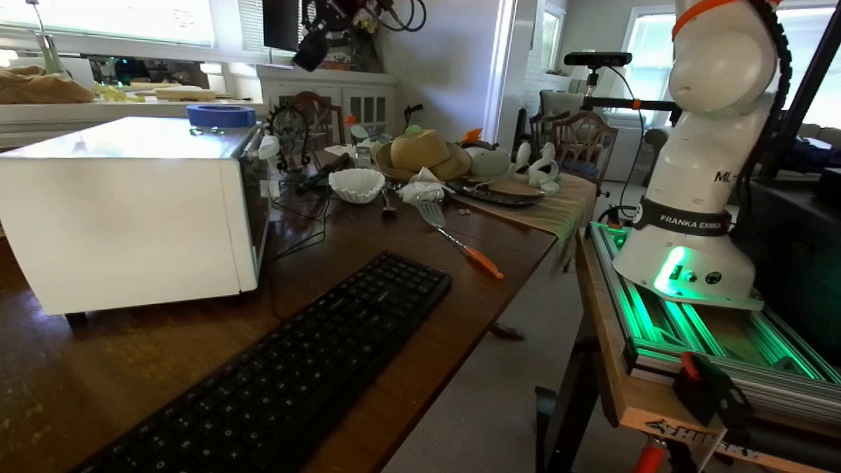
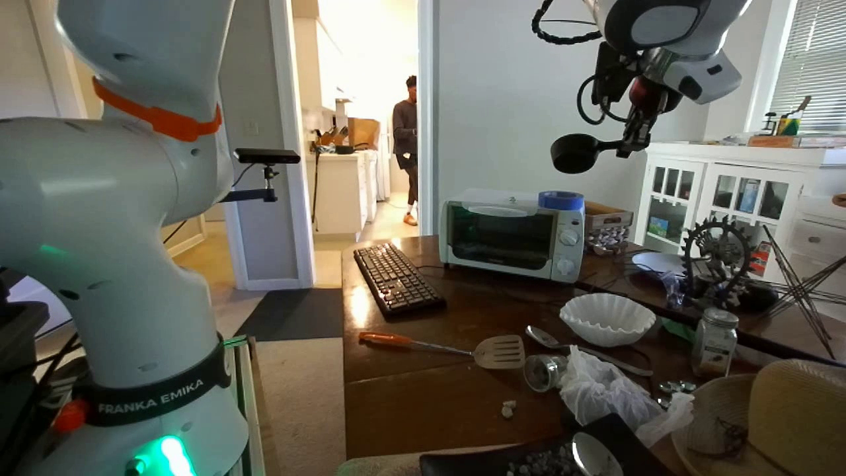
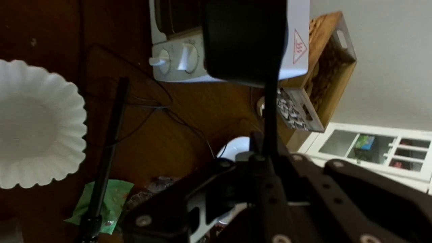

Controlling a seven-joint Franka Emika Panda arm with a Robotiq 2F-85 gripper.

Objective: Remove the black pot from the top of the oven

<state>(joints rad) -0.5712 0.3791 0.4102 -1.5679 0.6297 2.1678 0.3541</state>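
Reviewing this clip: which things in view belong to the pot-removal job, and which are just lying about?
Part of the job:
black pot, held in the air
hand, holding the pot
oven

Just lying about:
blue tape roll
keyboard
spatula
white bowl
straw hat

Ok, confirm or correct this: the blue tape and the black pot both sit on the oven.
The black pot does not sit on the oven: an exterior view shows it in the air, held by its handle in the gripper. The blue tape is on the oven, as you say.
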